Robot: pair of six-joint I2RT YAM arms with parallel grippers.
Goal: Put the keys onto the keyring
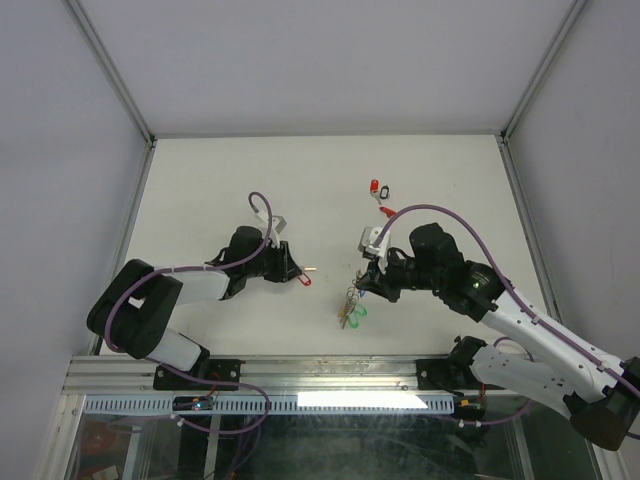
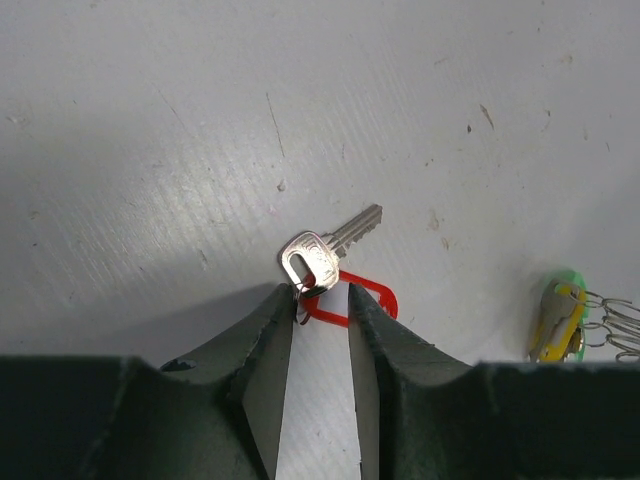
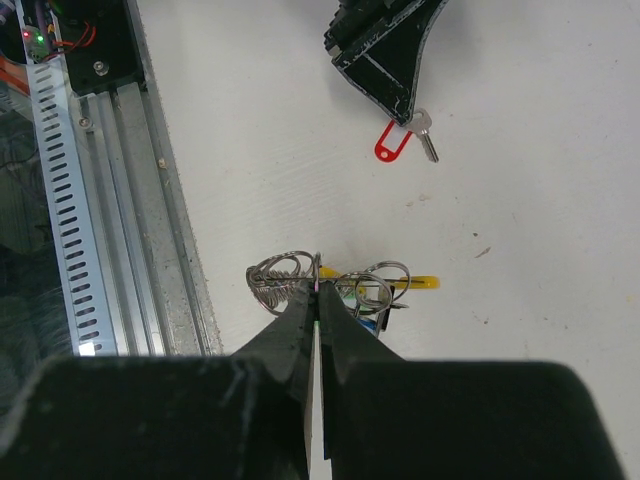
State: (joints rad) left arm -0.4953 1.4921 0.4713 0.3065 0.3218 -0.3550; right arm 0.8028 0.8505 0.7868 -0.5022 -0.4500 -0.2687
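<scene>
Starting at the near edge, a slotted metal rail (image 3: pixel 70 220) runs along the white table (image 1: pixel 200 180), where the two arm bases sit.

Just beyond it, right of centre, the right gripper (image 3: pixel 315 300) slants down to the left with its fingers pressed together. They pinch a thin wire of the keyring (image 3: pixel 283 272). A silvery coil fans out on one side of the tips, and round wire loops and a yellow bar (image 3: pixel 420 283) lie on the other. From above, the ring hangs and trails below the fingertips toward the near edge, with a green tag (image 1: pixel 360 314) at its low end. How many keys are on it is too small to tell.

Left of that and well apart from it, the left gripper (image 2: pixel 320 295) is low over the table. Its fingers (image 2: pixel 270 350) stand apart with a narrow gap, and bare table shows between them. A silver key (image 2: pixel 325 250) lies flat just ahead of the tips, head toward the gripper and blade pointing away. Its red tag (image 2: pixel 372 297) loops from the head across the gap and past the other fingertip. The tips straddle the tag's near part — whether they touch it I cannot tell.

Farther back, near the table's far half, lies another small red tag (image 1: pixel 373 186) with a dark piece (image 1: pixel 386 187) just beside it — well apart from both grippers.
</scene>
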